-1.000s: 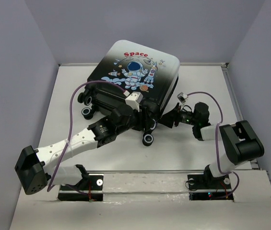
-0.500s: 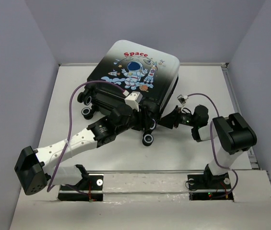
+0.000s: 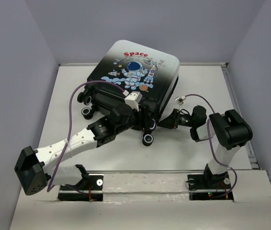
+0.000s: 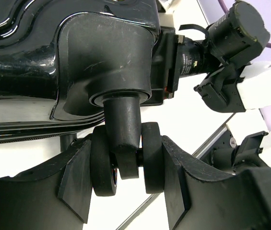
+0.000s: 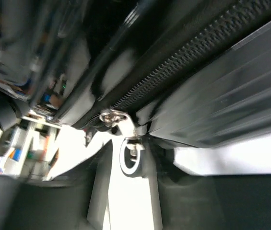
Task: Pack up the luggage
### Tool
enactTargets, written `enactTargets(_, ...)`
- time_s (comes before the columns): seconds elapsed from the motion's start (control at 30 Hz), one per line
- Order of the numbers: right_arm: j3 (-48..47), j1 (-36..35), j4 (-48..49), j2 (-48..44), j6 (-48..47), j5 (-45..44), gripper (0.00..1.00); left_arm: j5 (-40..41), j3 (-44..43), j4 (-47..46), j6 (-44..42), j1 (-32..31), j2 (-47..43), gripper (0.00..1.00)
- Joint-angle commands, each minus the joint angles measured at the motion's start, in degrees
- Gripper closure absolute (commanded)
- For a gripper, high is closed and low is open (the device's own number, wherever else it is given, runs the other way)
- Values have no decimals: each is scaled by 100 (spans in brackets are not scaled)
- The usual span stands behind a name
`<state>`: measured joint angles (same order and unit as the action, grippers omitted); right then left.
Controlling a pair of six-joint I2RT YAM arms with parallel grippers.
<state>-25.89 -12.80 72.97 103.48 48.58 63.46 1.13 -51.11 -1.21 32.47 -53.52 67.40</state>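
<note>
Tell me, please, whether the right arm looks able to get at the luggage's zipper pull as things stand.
Probably yes: the zipper pull hangs between the right hand's fingers, with nothing visibly blocking it.

1. The right gripper (image 5: 128, 167) points at the black shell of the luggage (image 5: 212, 96), which fills the upper part of its view.
2. A zipper (image 5: 193, 52) runs slantwise across the shell, from just ahead of the fingertips up and away to the right.
3. The metal slider (image 5: 113, 116) sits at the near end of the teeth, just ahead of the fingertips and slightly left.
4. A silver ring pull (image 5: 123, 160) hangs from the slider, down between the two dark fingers (image 5: 99, 191).
5. The gap is narrow; whether the pads touch the ring cannot be told.
6. White table surface (image 5: 221, 160) shows to the right of the fingers, under the shell.
7. Left of the fingers, everything is blurred.
</note>
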Motion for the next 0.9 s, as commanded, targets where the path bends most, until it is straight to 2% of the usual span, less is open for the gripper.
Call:
enactTargets(0.0,-135,-21,1548,-407,-547,-79,43,-33,-110,-1267,40,43,-306,94)
enactTargets(0.07,-179,-21,704,-539,-945,-272,36,-33,-92,-1259,40,43,-358,94)
enactTargets(0.13,-197,-21,369,-680,-1306,-387,36,28,-74,-1224,40,52,-411,94)
enactTargets(0.2,-249,-21,367,-715,-1290,-387,37,28,-66,-1215,40,52,-420,94)
enactTargets(0.23,-276,-21,489,-689,-1237,-352,40,19,-57,-1215,49,61,-420,94)
enactTargets(0.27,-320,-21,542,-663,-1176,-326,49,11,-57,-1223,49,69,-412,94)
enactTargets(0.37,-434,-21,744,-557,-982,-273,62,10,-48,-1241,58,69,-376,94)
enactTargets(0.4,-400,-21,841,-548,-877,-282,72,10,-48,-1241,67,69,-368,94)
enactTargets(0.5,-312,-21,1079,-583,-762,-290,88,-7,-39,-1267,75,69,-350,94)
enactTargets(0.57,-233,-21,1062,-662,-718,-361,93,2,-48,-1285,67,69,-341,94)
enactTargets(0.7,31,-73,913,-933,-778,-553,93,-33,-127,-1364,67,78,-228,94)
enactTargets(0.73,101,-126,738,-1057,-901,-641,93,-60,-171,-1373,58,78,-192,94)
enactTargets(0.8,276,-484,-279,-1390,-1270,-1167,93,-86,-337,-1460,40,87,-87,94)
enactTargets(0.83,321,-687,-1249,-1845,-1750,-1813,93,-86,-477,-1504,32,96,27,94)
enactTargets(0.87,330,-924,-1763,-2101,-2016,-2185,93,-191,-557,-1539,31,96,98,94)
